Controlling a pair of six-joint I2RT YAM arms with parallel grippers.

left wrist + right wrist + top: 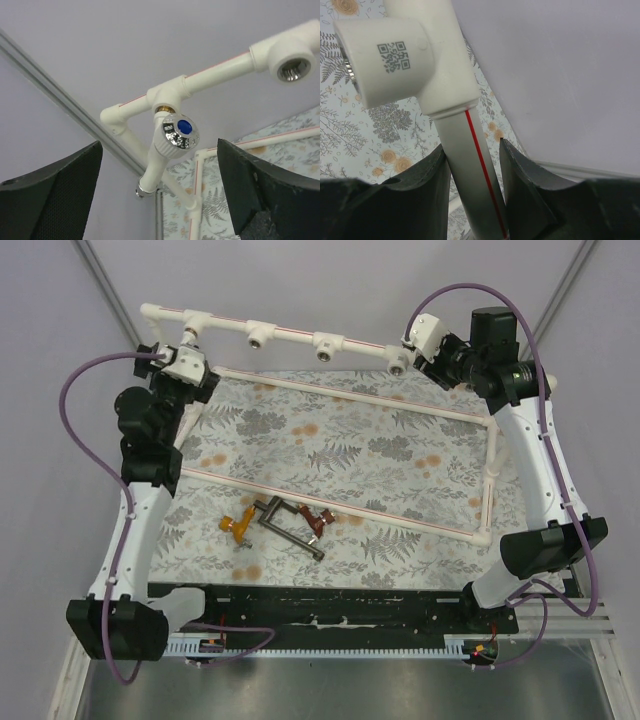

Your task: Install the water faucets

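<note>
L hand [157,152] wide, flanking white tap [172,132] screwed into socket [167,95]; R hand [472,147] clamps pipe [462,132], prob. steadying it.

QR code [394,57] on white tee socket [427,75]; no readable text.

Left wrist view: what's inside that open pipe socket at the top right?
The tee socket holds only a threaded metal ring, no faucet. Deeper in, it is too dark to see.
</note>
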